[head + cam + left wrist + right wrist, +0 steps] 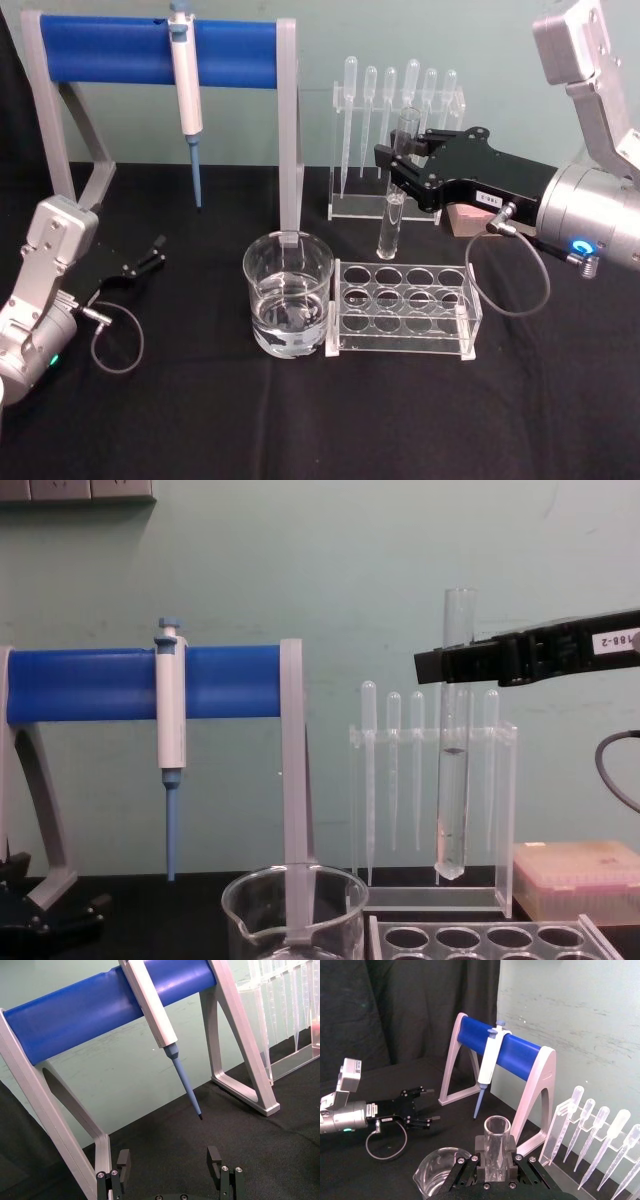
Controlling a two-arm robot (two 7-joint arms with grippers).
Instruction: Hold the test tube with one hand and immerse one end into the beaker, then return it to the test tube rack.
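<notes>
Right pincer [398, 165] is clamped high on the tube [390, 225], which hangs upright by the rack's [405, 305] far edge, at 2 o'clock from the beaker [288, 295]. Thin glass looks light, slick and breakable, so a gentle squeeze below the rim seems right. Left pincer [152, 255] sits parked at 9 o'clock, fingers apart.

The right tool [402, 165] reaches in level from the right, jaws clamped on the test tube [389, 225]. The left tool [150, 255] sits low at left, jaws apart.

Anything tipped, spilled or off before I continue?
Nothing stands out. The right gripper holds the test tube upright behind the rack; the beaker stands upright with no spill around it. The left gripper rests open at far left.
</notes>
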